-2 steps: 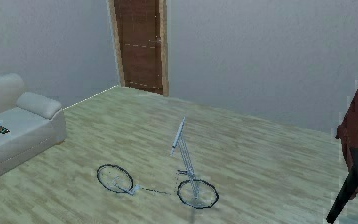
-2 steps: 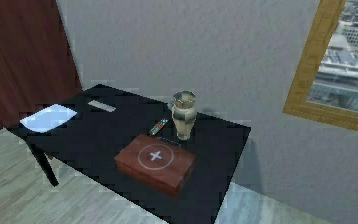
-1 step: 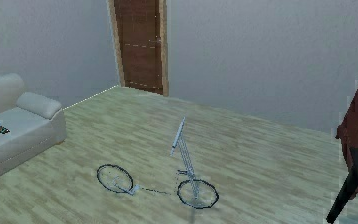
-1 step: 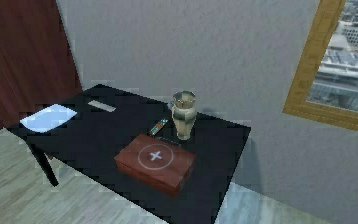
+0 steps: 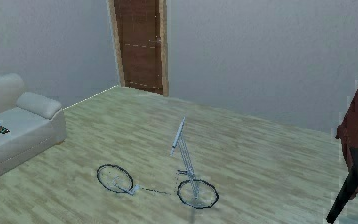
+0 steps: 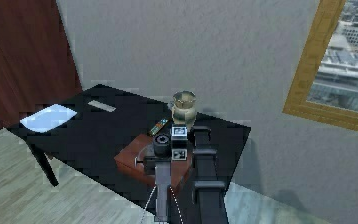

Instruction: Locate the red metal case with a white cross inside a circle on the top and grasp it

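The reddish case (image 6: 135, 160) sits on the black table (image 6: 92, 135) near its front edge, right at the gripper (image 6: 157, 141). Honestly can't tell if the gripper's got hold of anything, since the case is right there behind it. A glass jar (image 6: 184, 104) stands just past them.

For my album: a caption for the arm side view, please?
Robot's gripper at a reddish case on a black table.
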### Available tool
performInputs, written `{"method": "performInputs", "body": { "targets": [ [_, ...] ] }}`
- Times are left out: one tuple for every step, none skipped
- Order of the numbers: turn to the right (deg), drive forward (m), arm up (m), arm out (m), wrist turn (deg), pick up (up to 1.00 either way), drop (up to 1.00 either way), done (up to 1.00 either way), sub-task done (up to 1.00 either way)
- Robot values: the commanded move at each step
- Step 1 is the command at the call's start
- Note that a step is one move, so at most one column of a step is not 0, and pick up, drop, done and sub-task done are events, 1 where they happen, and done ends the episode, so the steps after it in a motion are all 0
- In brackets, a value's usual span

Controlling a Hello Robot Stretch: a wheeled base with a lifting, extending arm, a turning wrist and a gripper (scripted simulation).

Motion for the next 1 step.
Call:
{"method": "performInputs", "body": {
  "targets": [
    [0.0,0.00,0.00,0.00,45.0,0.00,0.00,0.00,0.00]
  ]
}}
